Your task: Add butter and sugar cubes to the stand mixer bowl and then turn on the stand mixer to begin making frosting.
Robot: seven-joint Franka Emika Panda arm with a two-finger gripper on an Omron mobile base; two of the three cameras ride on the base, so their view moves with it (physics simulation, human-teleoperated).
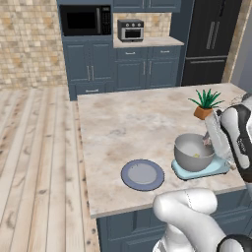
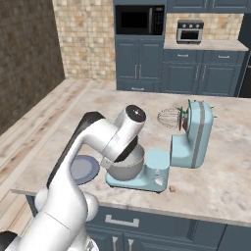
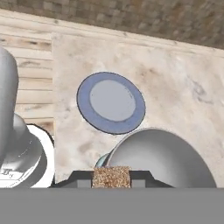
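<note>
Clearly I had one of the sugar cubes [image 3: 111, 176] pinched between narrow jaws, the gripper [image 3: 111, 179] hanging just above the stand mixer bowl [image 3: 162, 159], so I judged the step in hand to be the drop. Left of the bowl lay the blue-grey plate [image 1: 142, 174], bare, near the counter's front edge. The bowl itself sat on the flat base of the stand mixer [image 2: 193, 135], and a small yellow piece inside it looked like the butter [image 1: 197, 155]. To do the drop well I wanted the cube centred over the bowl's mouth rather than over its rim, then a gentle release from low down so it would not bounce out. Right of the bowl the mixer's head was tilted back with the whisk [image 2: 169, 118] raised, leaving the mouth open from above. Further right, a second cube [image 2: 172, 188] sat on the counter [image 2: 230, 181] just beside the base, close to the front edge.
</note>
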